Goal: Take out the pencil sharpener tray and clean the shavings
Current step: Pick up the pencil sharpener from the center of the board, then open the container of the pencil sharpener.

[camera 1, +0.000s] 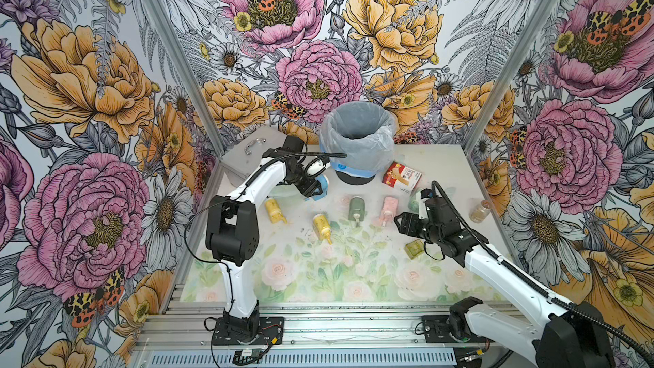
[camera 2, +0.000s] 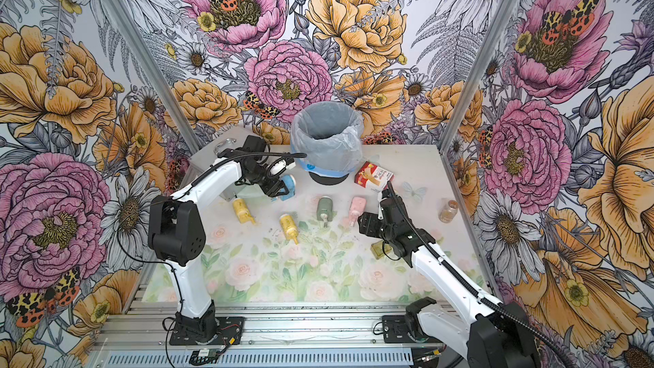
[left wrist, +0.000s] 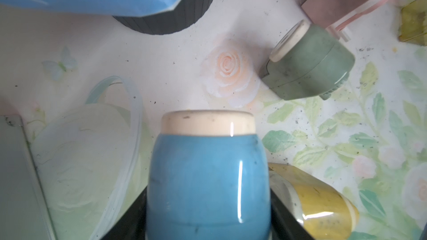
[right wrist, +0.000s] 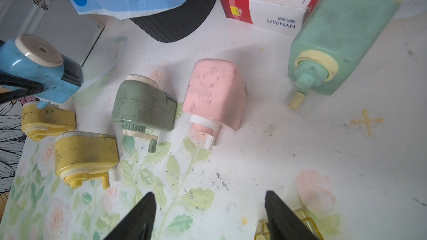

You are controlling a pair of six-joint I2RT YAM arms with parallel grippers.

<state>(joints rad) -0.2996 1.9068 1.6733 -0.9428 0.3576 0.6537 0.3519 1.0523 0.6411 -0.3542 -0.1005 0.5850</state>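
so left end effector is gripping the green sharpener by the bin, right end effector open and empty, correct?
Not green. The left end effector grips the blue sharpener, as the left wrist view shows; the green sharpener lies on the table. Rest holds: by the bin, right end effector open and empty.

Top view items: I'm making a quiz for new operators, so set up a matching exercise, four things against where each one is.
1. blue sharpener
2. pink sharpener
3. bandage box
4. small jar

A. beside the bin
B. near the table's right edge
C. in the left gripper
D. next to the dark green sharpener

Pairs: 1-C, 2-D, 3-A, 4-B
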